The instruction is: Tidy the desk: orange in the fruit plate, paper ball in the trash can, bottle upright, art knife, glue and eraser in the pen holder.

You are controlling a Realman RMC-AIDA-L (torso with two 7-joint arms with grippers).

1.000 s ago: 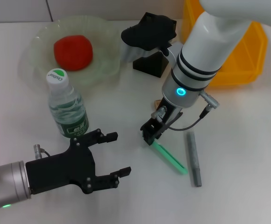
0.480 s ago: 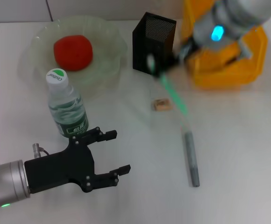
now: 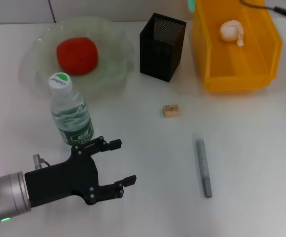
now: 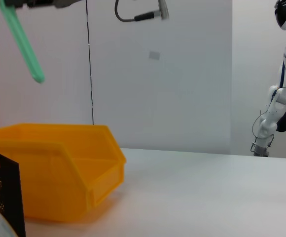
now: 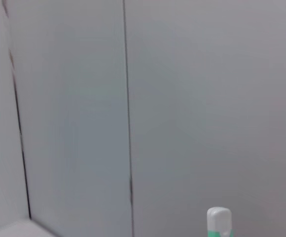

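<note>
Head view: landmark = pen holder (image 3: 162, 47), black mesh, upright on the desk (image 3: 261, 163). Orange (image 3: 77, 55) sits in fruit plate (image 3: 112, 69), beside holder on robot's left. Trash can (image 3: 236, 74) just beside holder on the right side, paper ball (image 3: 231, 30) lying inside it. Bottle (image 3: 72, 114) upright, nearer the robot than the plate. Eraser (image 3: 171, 110) on desk near holder, on the robot's side of it. Glue (image 3: 203, 168) lies flat farther out the same way, well apart from holder. Left gripper (image 3: 112, 168) low on desk just below bottle, fingers spread wide, nothing between them, touching nothing I can make out. R arm mostly out of shot; only a cable end at top edge.

Left wrist view: art knife (image 4: 22, 42) hangs in the air, tilted, well above trash can and holder; top end disappears into dark hardware at frame corner, presumably right gripper, whose finger spread I cannot tell.

Right wrist view: only the knife's white end w/ a bit of mint green shows against a wall. No fingers visible.

Handling (judgement): knife light, stiff, smooth plastic, so could swivel in a pinch; a hold near the upper end lets the free end drop into the holder mouth. Mesh holder is light and may tip if knocked on the rim.
</note>
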